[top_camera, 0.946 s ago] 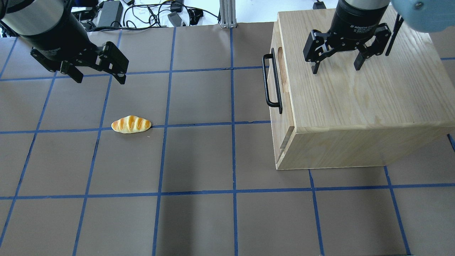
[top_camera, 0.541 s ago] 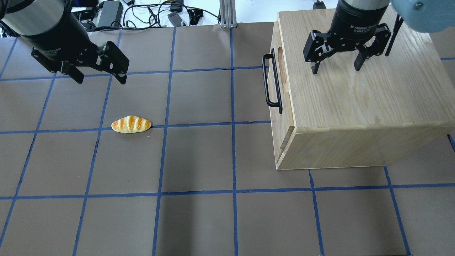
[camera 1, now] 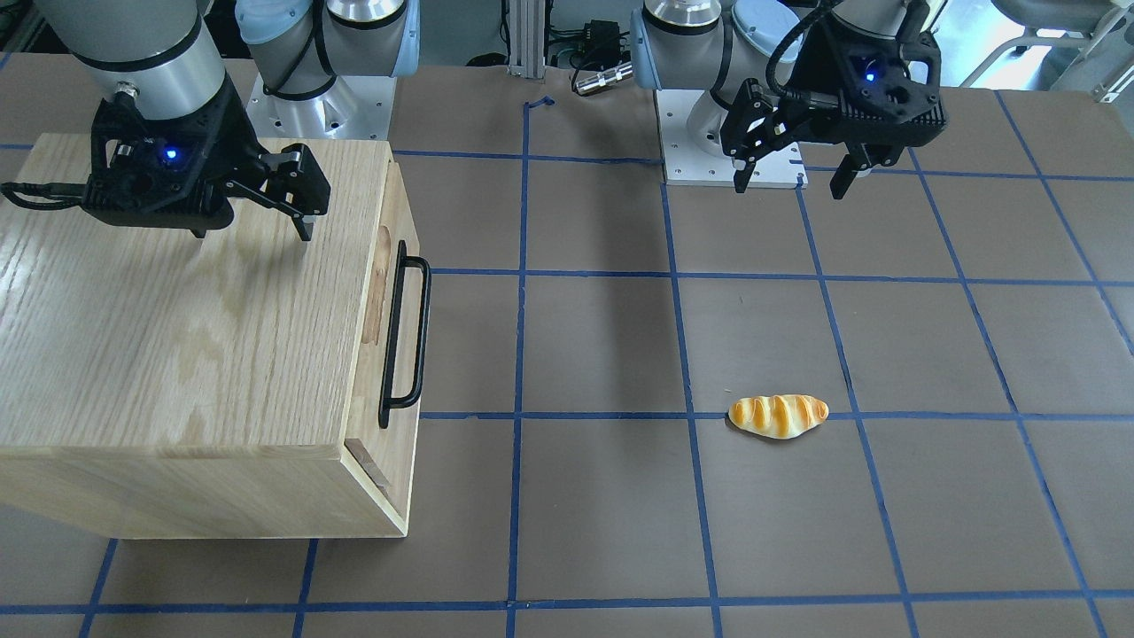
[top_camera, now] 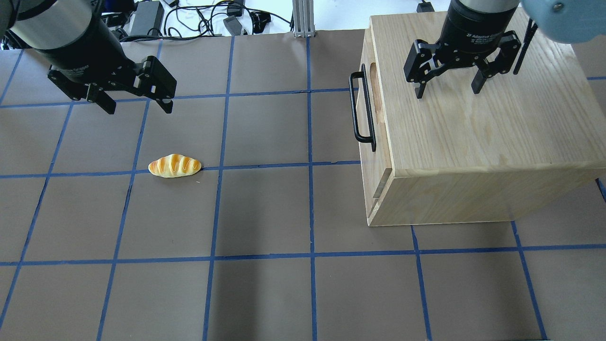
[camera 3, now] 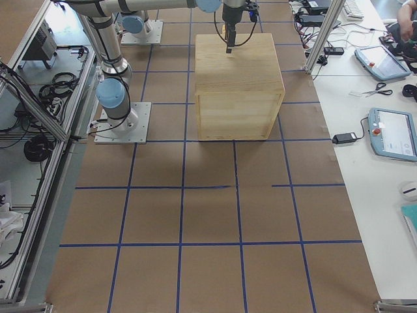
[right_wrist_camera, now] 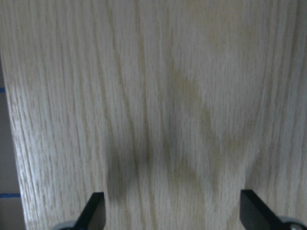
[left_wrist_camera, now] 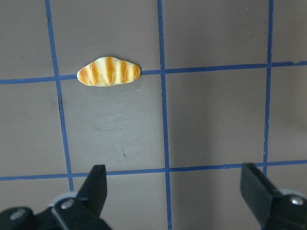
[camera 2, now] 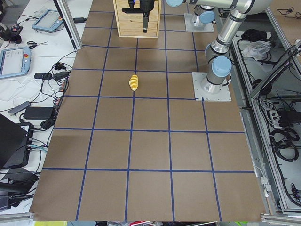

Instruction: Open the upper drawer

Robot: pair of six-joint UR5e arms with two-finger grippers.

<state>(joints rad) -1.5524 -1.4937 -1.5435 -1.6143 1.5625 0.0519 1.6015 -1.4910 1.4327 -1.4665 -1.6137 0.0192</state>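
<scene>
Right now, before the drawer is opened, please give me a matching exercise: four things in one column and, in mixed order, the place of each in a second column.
Things
1. bread roll
2. handle
3. left gripper
4. right gripper

Places
A. open, above the top of the cabinet
B. on the front of the upper drawer
C. lying on the table, on a blue line
D. open, above bare table, far from the cabinet

Pairs: 1-C, 2-B, 3-D, 4-A

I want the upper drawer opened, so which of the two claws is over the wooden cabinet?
The right claw, open above the cabinet top. The left claw hangs open over the table near the bread roll.
</scene>
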